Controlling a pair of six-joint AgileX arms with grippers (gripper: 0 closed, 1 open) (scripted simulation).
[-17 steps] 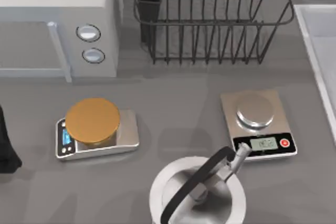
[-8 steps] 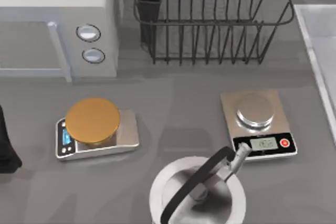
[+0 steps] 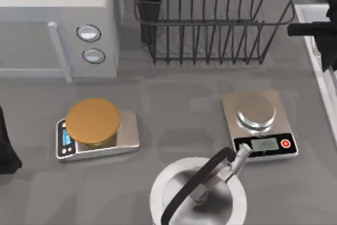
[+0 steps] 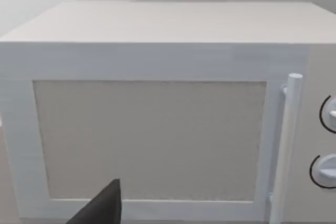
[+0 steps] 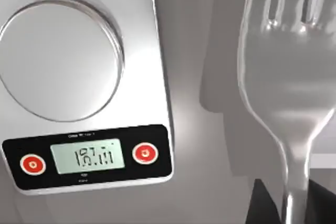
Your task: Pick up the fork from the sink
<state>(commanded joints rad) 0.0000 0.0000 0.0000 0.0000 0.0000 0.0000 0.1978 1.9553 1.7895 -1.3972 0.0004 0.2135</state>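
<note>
The right gripper (image 5: 294, 203) is closed on the fork (image 5: 286, 61) handle, above the sink (image 3: 316, 51) edge, near the scale (image 5: 84, 82).

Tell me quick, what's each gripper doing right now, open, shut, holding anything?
Left gripper: parked at the table's left edge; cannot be told.
Right gripper: closed on the fork, held above the counter near the steel scale.
</note>
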